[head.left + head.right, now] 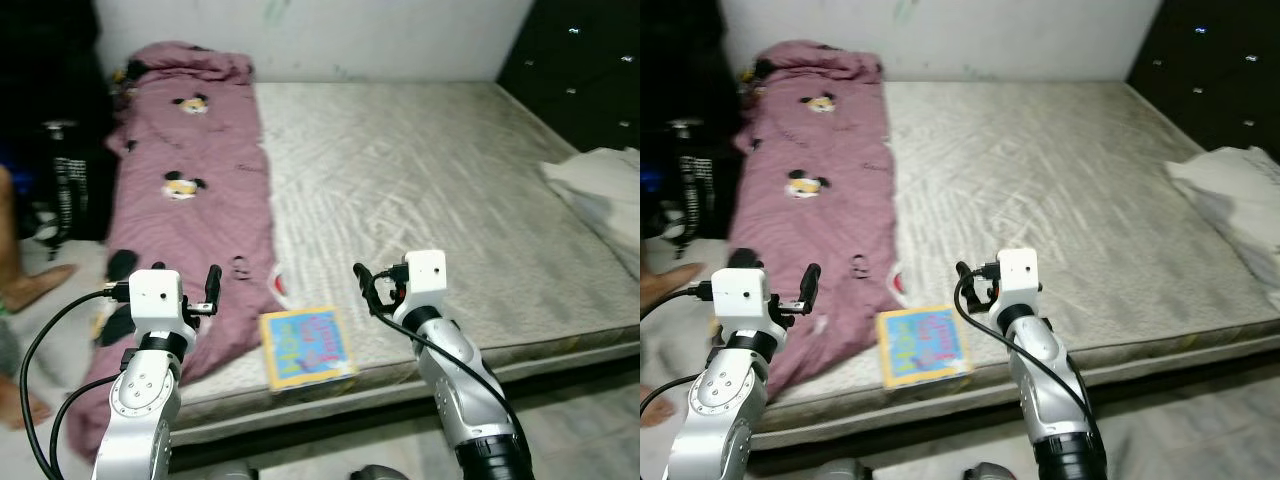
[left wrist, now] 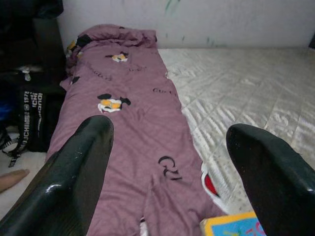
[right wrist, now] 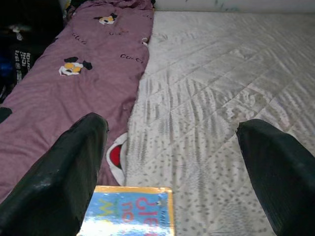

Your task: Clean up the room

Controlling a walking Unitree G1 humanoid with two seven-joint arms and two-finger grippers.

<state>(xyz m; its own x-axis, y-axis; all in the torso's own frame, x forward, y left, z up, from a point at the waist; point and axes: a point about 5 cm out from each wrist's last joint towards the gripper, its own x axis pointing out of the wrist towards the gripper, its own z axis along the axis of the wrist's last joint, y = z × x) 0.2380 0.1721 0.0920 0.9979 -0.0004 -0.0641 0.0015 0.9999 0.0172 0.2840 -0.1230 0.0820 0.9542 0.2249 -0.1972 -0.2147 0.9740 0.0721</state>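
A colourful children's book [image 1: 305, 347] with a yellow border lies flat on the near edge of the mattress [image 1: 430, 180]. A mauve blanket [image 1: 190, 220] printed with cartoon mice runs along the mattress's left side and hangs over its front corner. My left gripper [image 1: 185, 285] hovers open over the blanket's near end, left of the book. My right gripper [image 1: 375, 285] hovers open just right of the book, above bare mattress. In the wrist views the fingers [image 2: 74, 182] [image 3: 69, 177] stand wide apart with nothing between them, and the book's corner [image 3: 130, 214] lies below.
A white pillow or cloth [image 1: 600, 190] lies at the mattress's right edge. A dark cabinet [image 1: 580, 60] stands at the back right. A black bag [image 1: 60, 170] sits on the floor at the left, and a person's bare foot [image 1: 35, 285] rests nearby.
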